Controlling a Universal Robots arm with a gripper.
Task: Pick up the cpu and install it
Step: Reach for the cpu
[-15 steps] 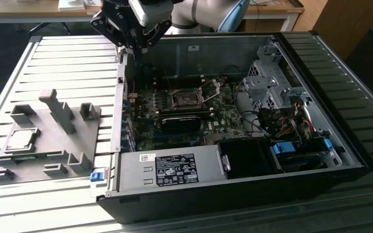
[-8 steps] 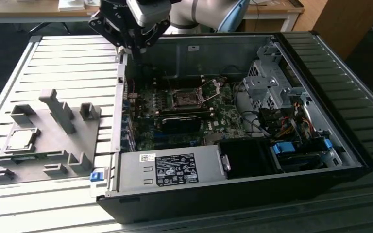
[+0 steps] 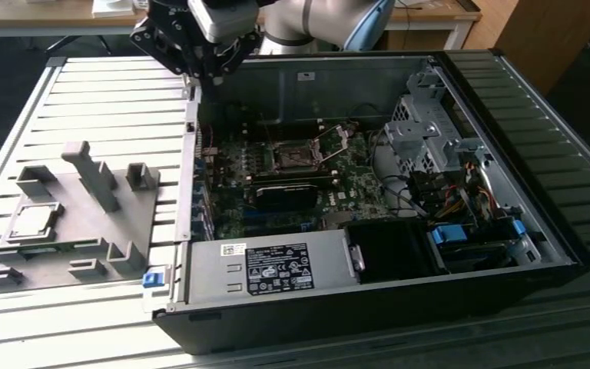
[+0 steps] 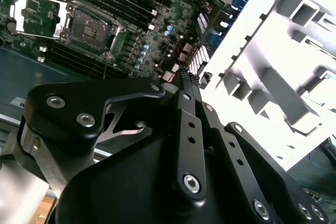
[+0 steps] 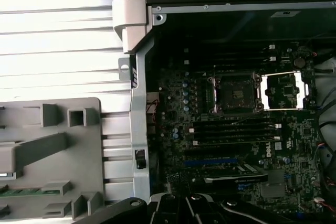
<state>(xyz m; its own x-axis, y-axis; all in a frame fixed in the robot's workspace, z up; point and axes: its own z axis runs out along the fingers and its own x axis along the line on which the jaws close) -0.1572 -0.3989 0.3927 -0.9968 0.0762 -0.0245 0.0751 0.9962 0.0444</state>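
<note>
1. cpu (image 3: 34, 221): lies flat in a square recess of the grey fixture plate (image 3: 80, 231). The plate sits on the slatted counter (image 3: 101, 100) just outside the open PC case (image 3: 377, 307), on the exterior view's left of it. Nothing touches the cpu and it is not yet picked up.
2. Fixture plate: one edge runs alongside the case's side wall. Upright grey blocks (image 3: 95, 177) stand on it between the cpu and the case.
3. Socket (image 3: 297, 157): on the motherboard inside the case, near the middle of the board. Its metal load plate (image 5: 283, 90) is swung open beside it and the seat looks bare. Both wrist views show it too (image 4: 86, 24) (image 5: 234, 92).
4. Memory slots (image 5: 236, 129): they run in parallel just beside the socket, inside the case.
5. Pincer (image 3: 213, 74): hangs over the case's wall on the fixture side, at the far corner in the exterior view. It is well apart from the cpu and above the level of the socket.
6. Pincer state: the fingers (image 4: 185, 80) are drawn together to a point, with nothing between them.
7. Power supply (image 3: 264, 269): a grey box along the near wall inside the case, in the exterior view.
</note>
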